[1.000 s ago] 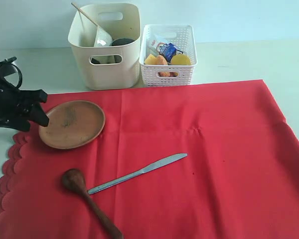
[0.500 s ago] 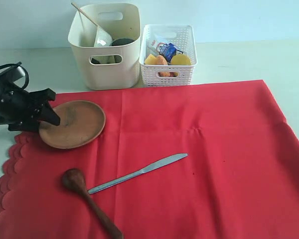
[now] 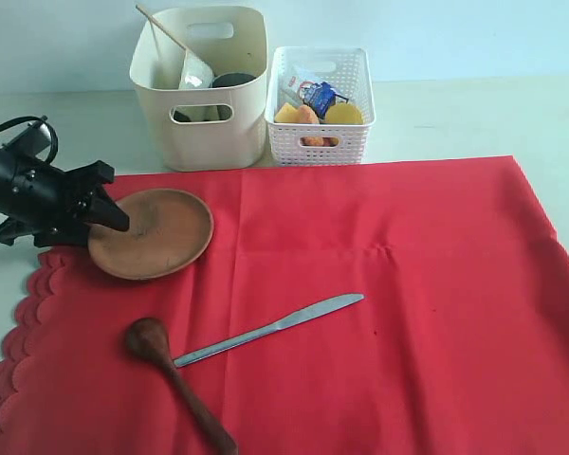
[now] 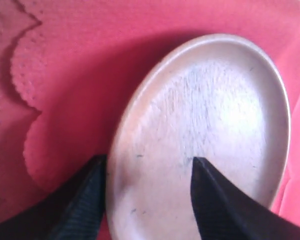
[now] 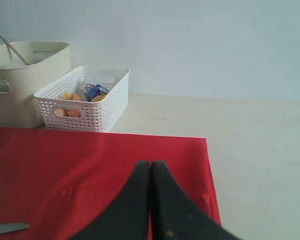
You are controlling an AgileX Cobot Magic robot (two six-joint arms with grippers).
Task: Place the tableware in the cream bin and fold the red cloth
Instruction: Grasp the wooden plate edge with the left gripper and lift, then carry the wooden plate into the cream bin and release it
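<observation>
The brown plate (image 3: 161, 235) lies on the left part of the red cloth (image 3: 389, 284). My left gripper (image 3: 109, 214) is open astride its near rim. In the left wrist view one finger sits outside the plate (image 4: 215, 110) and the other over its surface, either side of the gripper's middle (image 4: 146, 161). The wooden spoon (image 3: 175, 379) and the metal knife (image 3: 275, 327) lie on the cloth nearer the front. The cream bin (image 3: 204, 133) holds a chopstick (image 3: 161, 27) and other partly hidden tableware. My right gripper (image 5: 150, 164) is shut and empty above the cloth (image 5: 65, 160); the exterior view does not show it.
A white lattice basket (image 3: 320, 142) with food and a carton stands right of the cream bin, behind the cloth. The cloth's scalloped edge (image 3: 24, 313) runs down the left. Bare pale table (image 3: 474, 114) lies behind and right of the cloth.
My left gripper moved right onto the plate's rim. The plate slid a little to the right, and the cloth, knife and spoon shifted slightly with it.
</observation>
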